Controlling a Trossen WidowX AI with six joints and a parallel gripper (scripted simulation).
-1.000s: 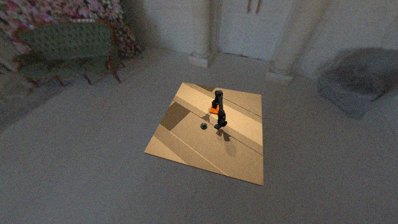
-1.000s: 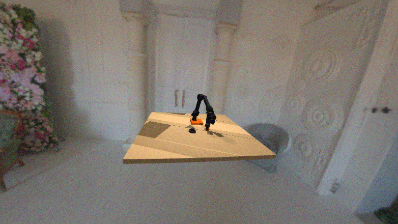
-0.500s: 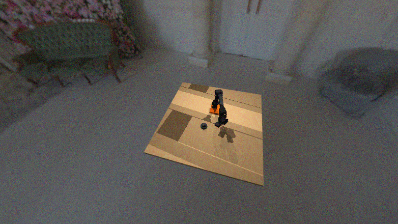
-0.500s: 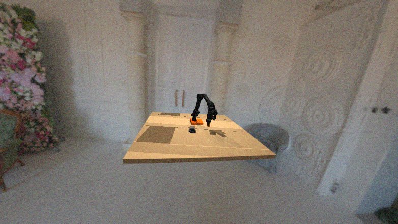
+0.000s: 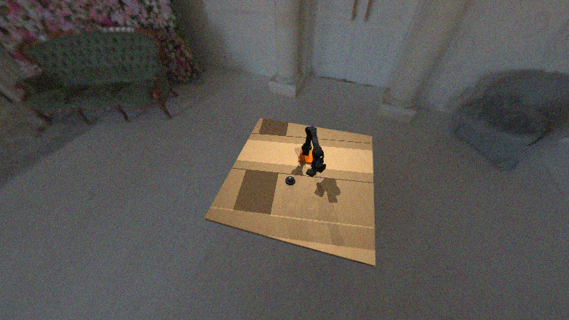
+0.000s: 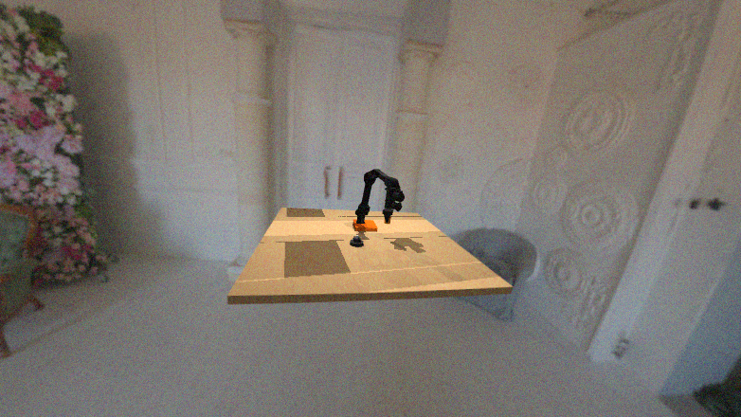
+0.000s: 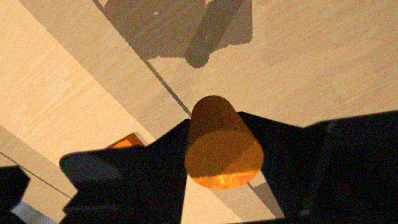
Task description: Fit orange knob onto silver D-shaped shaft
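The orange knob (image 7: 224,162) (image 6: 388,222) is between the two black fingers of my gripper (image 7: 213,120) (image 6: 388,219) (image 5: 311,173), which is shut on it. One round end of the knob faces the wrist camera; its underside and hole are hidden. The gripper and knob are raised above the table, pointing down. The dark round pedestal (image 5: 289,182) (image 6: 356,243) stands on the table, to the left of the gripper and nearer the front edge in the top and exterior views. Its shaft shows as a small tip; the flat side is too small to tell. The pedestal is not seen in the wrist view.
The wooden table (image 5: 318,218) (image 6: 393,280) carries the arm's orange base (image 5: 305,157) (image 6: 365,226) behind the pedestal; a corner of orange also shows in the wrist view (image 7: 128,142). Dark shadow patches lie across the table.
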